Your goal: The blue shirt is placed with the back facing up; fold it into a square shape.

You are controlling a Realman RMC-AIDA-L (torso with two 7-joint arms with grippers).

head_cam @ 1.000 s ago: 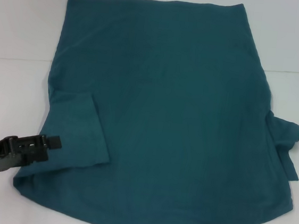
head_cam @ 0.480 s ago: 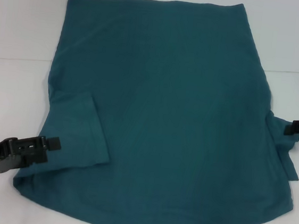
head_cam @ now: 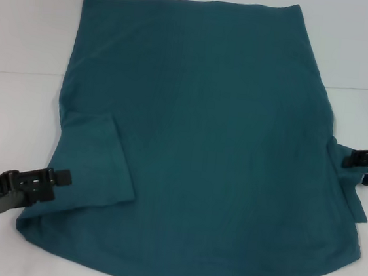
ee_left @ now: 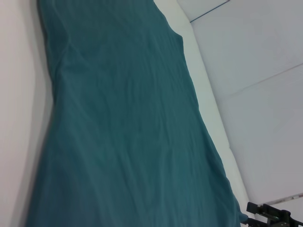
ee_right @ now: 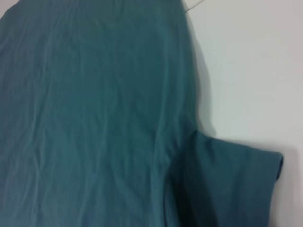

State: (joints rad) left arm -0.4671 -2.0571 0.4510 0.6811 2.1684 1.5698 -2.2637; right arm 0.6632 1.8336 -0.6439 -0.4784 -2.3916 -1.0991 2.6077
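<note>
The blue shirt (head_cam: 204, 133) lies flat on the white table, hem far, collar edge near. Its left sleeve (head_cam: 96, 162) is folded in over the body. Its right sleeve (head_cam: 348, 175) still sticks out sideways, and the right wrist view shows that sleeve (ee_right: 232, 184) lying in folds. My right gripper (head_cam: 363, 167) is open at the sleeve's outer edge, one finger above the other. The left wrist view shows the shirt (ee_left: 128, 132) and, far off, the right gripper (ee_left: 265, 215). My left gripper (head_cam: 63, 178) hovers at the shirt's near left edge, beside the folded sleeve.
The white table (head_cam: 15, 114) shows bare on both sides of the shirt. A thin seam line (head_cam: 367, 89) crosses the table at the back. The shirt's near edge reaches the bottom of the head view.
My right gripper has moved left from the view's edge up to the right sleeve. My left gripper has drifted slightly down and back to the left.
</note>
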